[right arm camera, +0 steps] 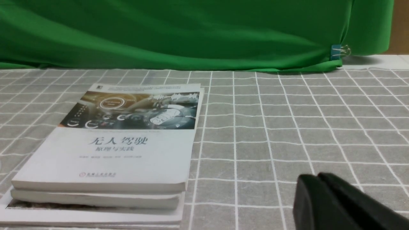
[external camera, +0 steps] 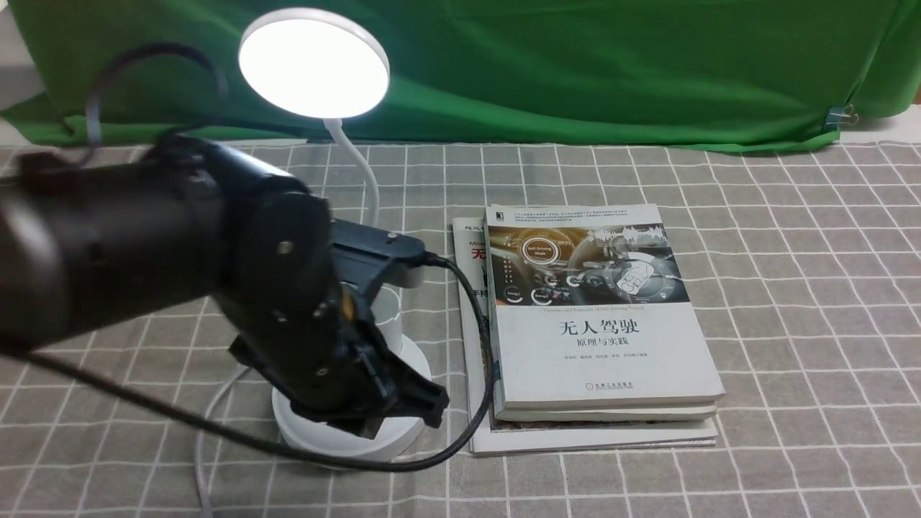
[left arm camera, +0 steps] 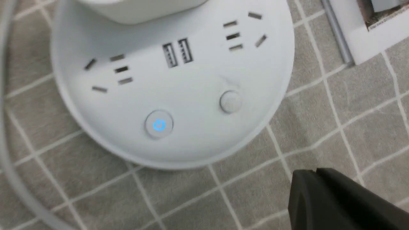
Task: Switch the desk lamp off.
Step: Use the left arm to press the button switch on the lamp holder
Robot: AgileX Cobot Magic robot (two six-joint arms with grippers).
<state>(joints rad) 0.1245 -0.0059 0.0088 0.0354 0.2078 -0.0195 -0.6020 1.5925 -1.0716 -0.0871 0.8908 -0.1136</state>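
Front view, checked tablecloth [external camera: 791,288], green backdrop [external camera: 575,65], lit desk lamp [external camera: 314,63]

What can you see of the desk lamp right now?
The desk lamp is white plastic, lit: round disc head glowing, thin curved neck rising from a round base on the checked tablecloth. The base carries sockets, two USB ports, a blue-lit power button and a plain button. The left gripper hangs near the base, touching neither button.
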